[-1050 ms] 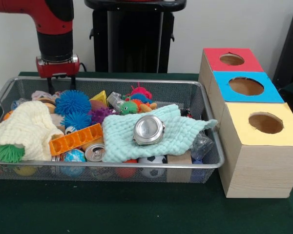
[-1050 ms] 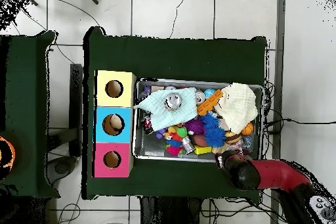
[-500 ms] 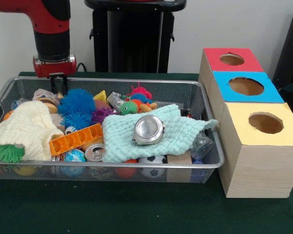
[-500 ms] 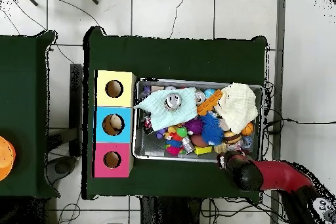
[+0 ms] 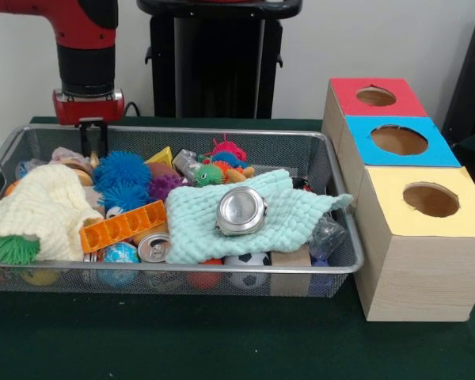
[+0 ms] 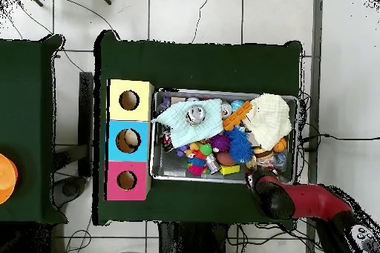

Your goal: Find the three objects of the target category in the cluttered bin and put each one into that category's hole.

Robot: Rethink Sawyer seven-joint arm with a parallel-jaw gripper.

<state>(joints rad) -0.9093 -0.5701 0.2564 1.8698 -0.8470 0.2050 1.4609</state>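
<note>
Since the earlier frames, little has been shifted: the gripper (image 5: 93, 142) of the red and black arm (image 5: 85, 47) has been held at the bin's far left corner, with only a slight sideways drift, and the bin's contents have been left as they were. Its fingers have been closed, and a tan item is held between them.

Going left to right in the front view, the silver wire-mesh bin (image 5: 336, 222) is seen on the green table (image 5: 222, 340). At its left a cream knitted cloth (image 5: 36, 210) is spread, with a green spiky ball (image 5: 16, 249) under its near edge. At about five o'clock from the gripper, just beside it, two blue spiky balls (image 5: 120, 178) are found. Nearer the camera lie an orange ridged plastic block (image 5: 123, 226) and a silver drinks can (image 5: 153, 247). Toward three o'clock from the gripper, a yellow block (image 5: 162, 157) and small red and green fuzzy toys (image 5: 218, 162) are heaped. A mint-green knitted cloth (image 5: 293, 210) is draped over the bin's middle, and a round silver metal tin (image 5: 241, 210) is rested on it.

Well apart at the right, three wooden boxes are lined up, each with a round hole: red-topped (image 5: 404, 99), blue-topped (image 5: 443, 150), yellow-topped (image 5: 467, 218).

In the overhead view the arm (image 6: 297, 199) is seen over the bin's (image 6: 159, 135) lower right corner.
</note>
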